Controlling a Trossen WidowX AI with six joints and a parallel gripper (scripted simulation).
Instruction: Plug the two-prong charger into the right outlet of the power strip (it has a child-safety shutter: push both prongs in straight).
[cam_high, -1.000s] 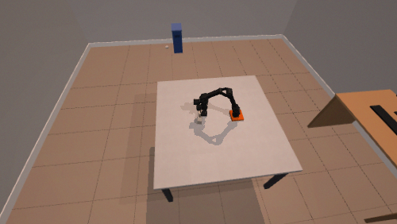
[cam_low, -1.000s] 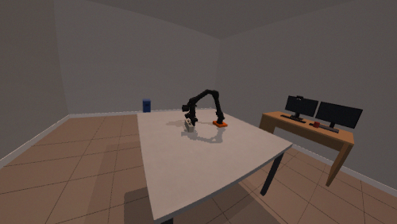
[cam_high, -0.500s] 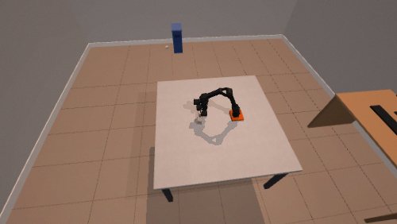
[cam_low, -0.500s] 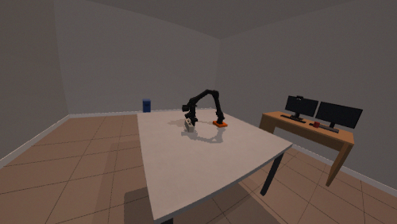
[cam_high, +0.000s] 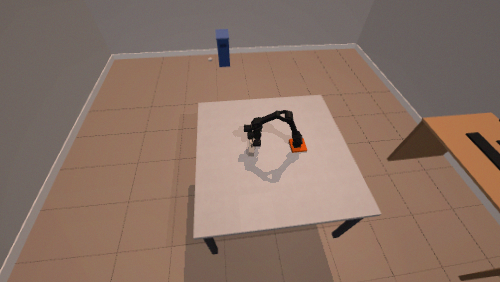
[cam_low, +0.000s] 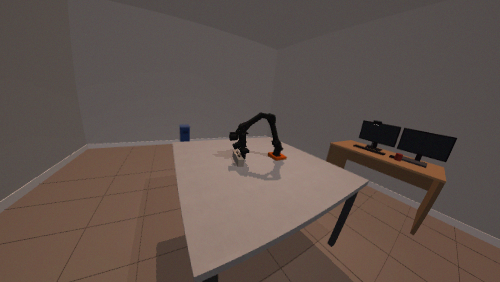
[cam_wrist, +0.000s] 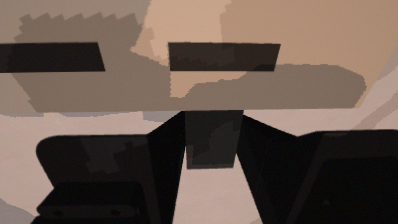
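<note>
The power strip (cam_high: 251, 153) (cam_low: 239, 160) (cam_wrist: 125, 90) is a beige block on the table (cam_high: 240, 205) (cam_low: 225, 215). In the wrist view it spans the top, with a dark recess (cam_wrist: 50, 57) at left and another recess (cam_wrist: 222, 57) right of centre. My gripper (cam_high: 256, 143) (cam_low: 244, 155) (cam_wrist: 207, 116) is shut on the charger (cam_wrist: 210, 145), a dark grey block, low beside the strip. In the wrist view the charger's upper end meets the strip's lower edge, below the right recess. Its prongs are hidden. Whether it touches the strip I cannot tell.
The arm's orange base (cam_high: 298, 145) (cam_low: 277, 156) stands on the table, to the right of the strip. A wooden desk (cam_high: 465, 130) (cam_low: 390, 159) with monitors stands off to the right. A blue cabinet (cam_high: 223, 52) (cam_low: 184, 133) stands on the floor beyond the table.
</note>
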